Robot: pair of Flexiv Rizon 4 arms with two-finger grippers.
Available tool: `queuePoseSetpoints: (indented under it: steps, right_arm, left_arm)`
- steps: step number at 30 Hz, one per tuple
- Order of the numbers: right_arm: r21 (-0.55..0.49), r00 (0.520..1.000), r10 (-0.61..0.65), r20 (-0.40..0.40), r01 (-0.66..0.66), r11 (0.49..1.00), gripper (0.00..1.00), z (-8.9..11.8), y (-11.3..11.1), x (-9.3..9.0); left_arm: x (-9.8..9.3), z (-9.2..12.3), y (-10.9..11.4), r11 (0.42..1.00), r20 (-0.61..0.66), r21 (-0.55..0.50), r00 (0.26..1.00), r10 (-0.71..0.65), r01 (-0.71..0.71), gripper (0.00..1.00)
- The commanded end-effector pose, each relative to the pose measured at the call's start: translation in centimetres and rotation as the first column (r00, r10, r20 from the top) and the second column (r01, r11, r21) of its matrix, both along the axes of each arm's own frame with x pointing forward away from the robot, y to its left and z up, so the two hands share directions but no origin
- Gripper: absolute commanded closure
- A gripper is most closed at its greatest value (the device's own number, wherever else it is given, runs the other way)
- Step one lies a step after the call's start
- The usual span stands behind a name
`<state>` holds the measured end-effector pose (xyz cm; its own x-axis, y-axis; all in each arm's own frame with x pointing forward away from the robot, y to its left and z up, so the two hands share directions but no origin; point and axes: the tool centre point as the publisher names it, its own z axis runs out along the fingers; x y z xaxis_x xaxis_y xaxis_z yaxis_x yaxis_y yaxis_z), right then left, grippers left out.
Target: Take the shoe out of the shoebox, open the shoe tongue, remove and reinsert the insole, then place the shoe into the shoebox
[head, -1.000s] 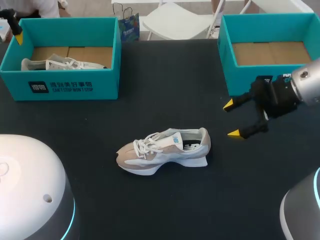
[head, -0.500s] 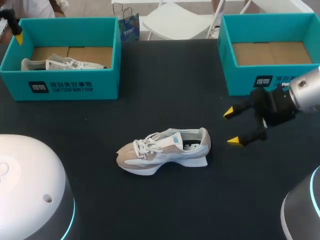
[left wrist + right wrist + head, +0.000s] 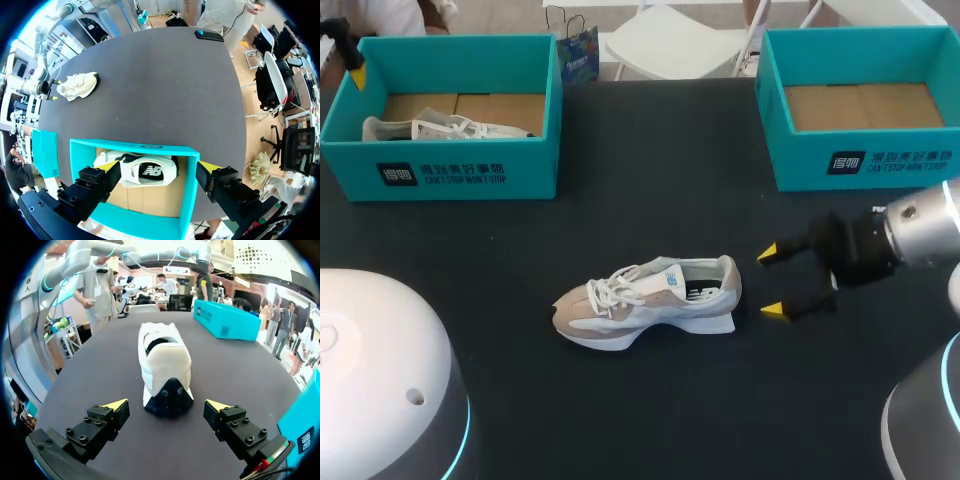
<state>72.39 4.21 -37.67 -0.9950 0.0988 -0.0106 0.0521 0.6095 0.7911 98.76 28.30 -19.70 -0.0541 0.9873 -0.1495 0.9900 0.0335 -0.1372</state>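
shoe (image 3: 648, 300) sits on table (image 3: 650, 170), left shoebox (image 3: 460, 178) holds a second shoe (image 3: 440, 128), left claw (image 3: 159, 170) and right claw (image 3: 770, 282) both spread.

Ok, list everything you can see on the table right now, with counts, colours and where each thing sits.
Shoeboxes: 2, teal; left shoebox at the table's far left, right shoebox at its far right.
Beige shoe: 1, beige and white, mid-table, on its sole.
White shoe: 1, white, inside the left shoebox.
Table: 1, black.
Left gripper: 1, yellow tips, open, above the left shoebox.
Right gripper: 1, yellow tips, open, just behind the beige shoe's heel, not touching.
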Motion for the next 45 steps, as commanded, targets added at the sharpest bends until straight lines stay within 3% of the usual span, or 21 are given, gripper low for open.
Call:
queuePoseSetpoints:
  steps: [1,10,30,45]
  right_arm:
    - [0.016,1.000,-0.002,0.000,0.002,1.000,0.00,-1.3,0.5,0.7]
    - [0.009,1.000,-0.024,0.014,0.024,1.000,0.00,-1.7,1.0,1.7]
    - [0.075,0.994,-0.112,0.017,0.110,0.991,0.00,-3.2,5.1,0.6]
    - [0.089,0.998,-0.059,0.004,0.058,0.994,0.00,-4.1,7.1,1.2]
  left_arm:
    - [0.1,0.1,0.1,1.000,-0.003,0.001,1.000,-0.002,0.002,0.00]
    - [0.1,0.1,0.1,1.000,-0.003,0.001,1.000,-0.002,0.002,0.00]
    - [0.1,0.1,0.1,1.000,-0.003,0.001,1.000,-0.002,0.002,0.00]
    - [0.1,0.1,0.1,1.000,-0.003,0.001,1.000,-0.002,0.002,0.00]
